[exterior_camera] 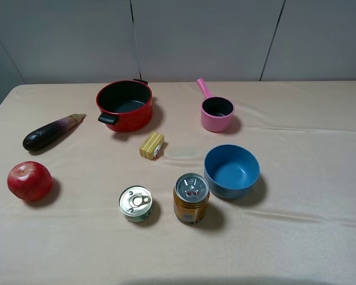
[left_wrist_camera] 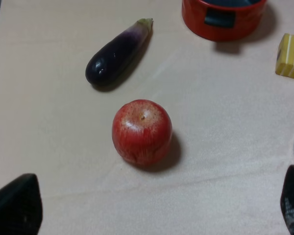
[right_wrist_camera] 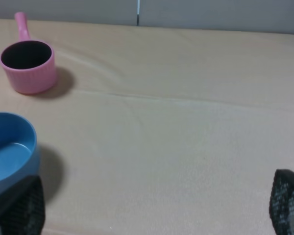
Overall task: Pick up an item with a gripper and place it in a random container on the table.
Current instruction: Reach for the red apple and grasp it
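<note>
Red fruit point(exterior_camera: 29, 180) lies near eggplant point(exterior_camera: 52, 131); saucepan point(exterior_camera: 217, 113) well apart.

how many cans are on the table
2. A short silver can sits front and centre; a taller orange can stands just right of it, beside the blue bowl. None seem hidden.

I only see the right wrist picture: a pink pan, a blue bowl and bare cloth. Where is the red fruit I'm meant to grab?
Observer: The red fruit sits far on the left side in the high view, well away from both your vessels.
Operator: Is anything close to it?
Observer: An eggplant lies just beyond it, apart, not touching.
Operator: Does the other arm already have it?
Observer: No. The left tool is open, with the fruit lying untouched ahead of its jaws.
</note>
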Motion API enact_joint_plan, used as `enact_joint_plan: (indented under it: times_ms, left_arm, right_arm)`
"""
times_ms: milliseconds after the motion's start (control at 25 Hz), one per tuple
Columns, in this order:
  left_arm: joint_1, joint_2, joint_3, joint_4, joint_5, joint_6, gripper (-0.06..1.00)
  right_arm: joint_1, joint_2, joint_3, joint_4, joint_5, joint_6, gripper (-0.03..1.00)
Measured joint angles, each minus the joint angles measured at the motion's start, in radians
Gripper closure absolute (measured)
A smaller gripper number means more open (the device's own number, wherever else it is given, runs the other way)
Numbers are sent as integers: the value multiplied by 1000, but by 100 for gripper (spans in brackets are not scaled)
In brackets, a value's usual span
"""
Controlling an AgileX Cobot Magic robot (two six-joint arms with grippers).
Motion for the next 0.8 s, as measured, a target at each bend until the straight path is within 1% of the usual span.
enact_joint_plan:
  times_ms: [800]
  left_arm:
    - [0, 0, 0, 0, 0, 0, -4]
  right_arm:
    - [0, 0, 0, 0, 0, 0, 27]
